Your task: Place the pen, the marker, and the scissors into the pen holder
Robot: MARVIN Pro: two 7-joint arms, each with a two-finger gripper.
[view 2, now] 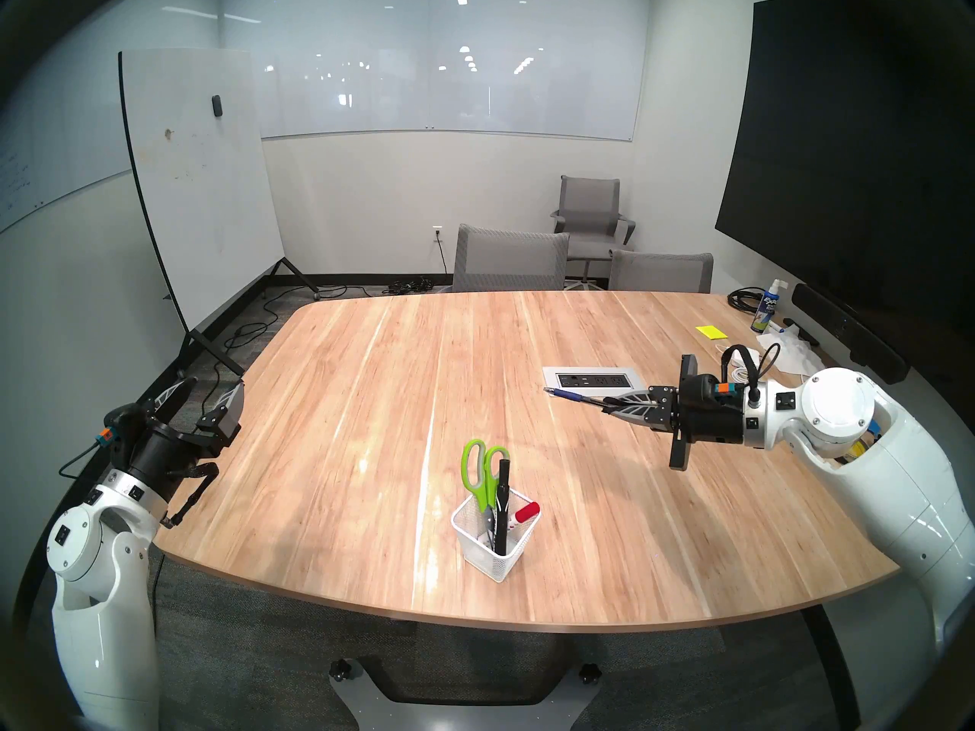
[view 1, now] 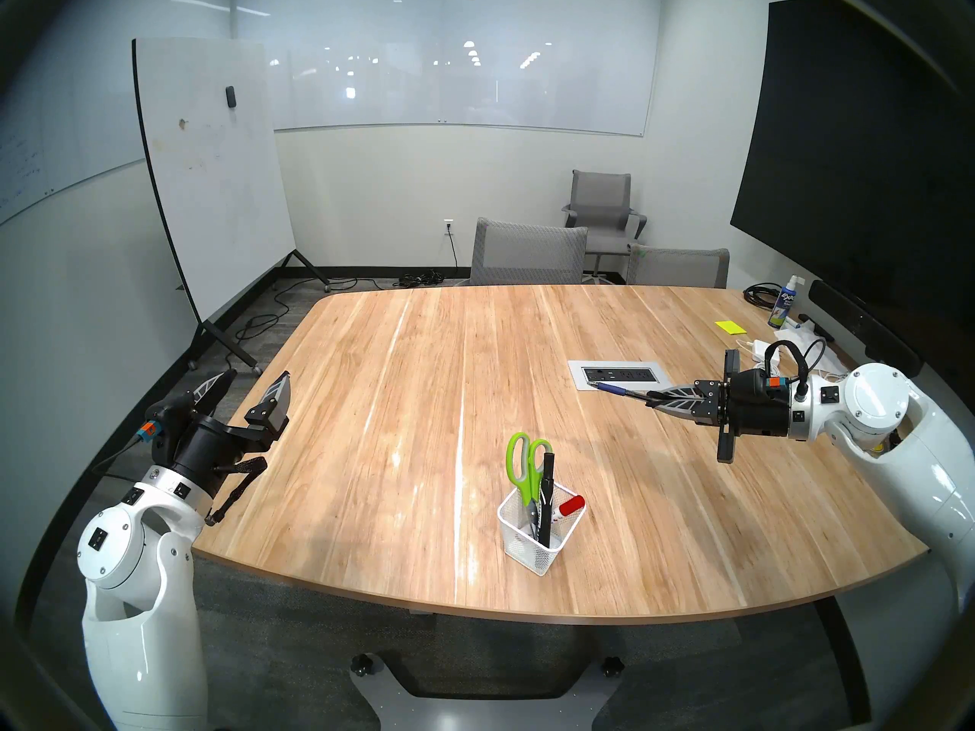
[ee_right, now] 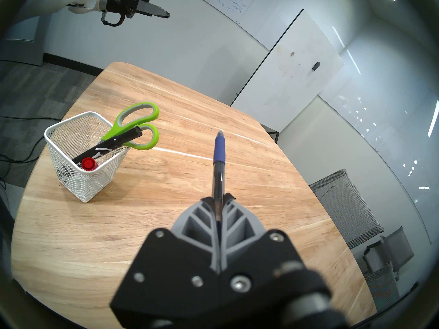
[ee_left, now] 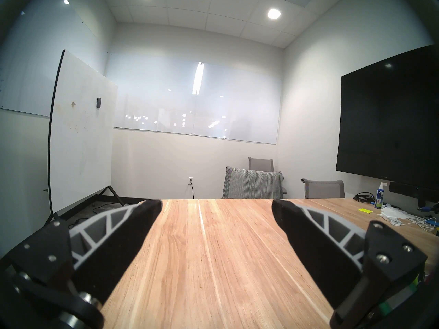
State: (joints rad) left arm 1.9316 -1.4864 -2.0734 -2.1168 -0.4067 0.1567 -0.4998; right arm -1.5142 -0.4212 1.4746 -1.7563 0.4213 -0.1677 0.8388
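Pen holder: white mesh cup, square rim, upright on the wooden table near its front edge. Contents, 3 items:
- scissors, blades down, green handles above the rim;
- black marker, leaning, top end above the rim;
- red-capped marker, cap at the rim.

Pen: outside the cup, clamped between the closed fingers of the right gripper, above the table, well right of the cup.

Left gripper: fingers spread wide, empty, at the table's left edge.
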